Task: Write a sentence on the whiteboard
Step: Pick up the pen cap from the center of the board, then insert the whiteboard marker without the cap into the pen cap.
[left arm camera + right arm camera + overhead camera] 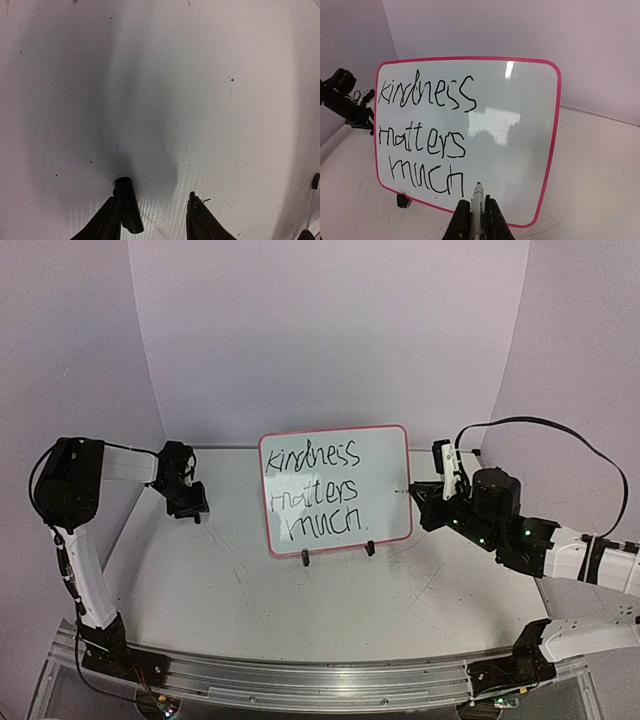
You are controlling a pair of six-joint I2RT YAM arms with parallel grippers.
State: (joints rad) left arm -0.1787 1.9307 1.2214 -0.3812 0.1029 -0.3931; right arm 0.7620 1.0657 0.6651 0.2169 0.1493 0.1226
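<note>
The whiteboard (385, 480) stands upright on two black clip feet at the middle of the table, its red-pink rim all round. The sentence (318, 490) reads "Kindness matters much" in three black lines. My right gripper (425, 492) is by the board's right edge, shut on a marker (478, 192). In the right wrist view the marker tip sits just off the whiteboard (520, 150), right of the "h" that ends the sentence (425, 135). My left gripper (188, 502) is down at the table left of the board, open, with a short black cylinder (127, 205) against its left finger.
A scratched grey tabletop (250, 590) lies in front of the board, with pale walls behind and at both sides. The board's clip feet (305, 559) rest on the table. A metal rail (300, 675) with both arm bases runs along the near edge.
</note>
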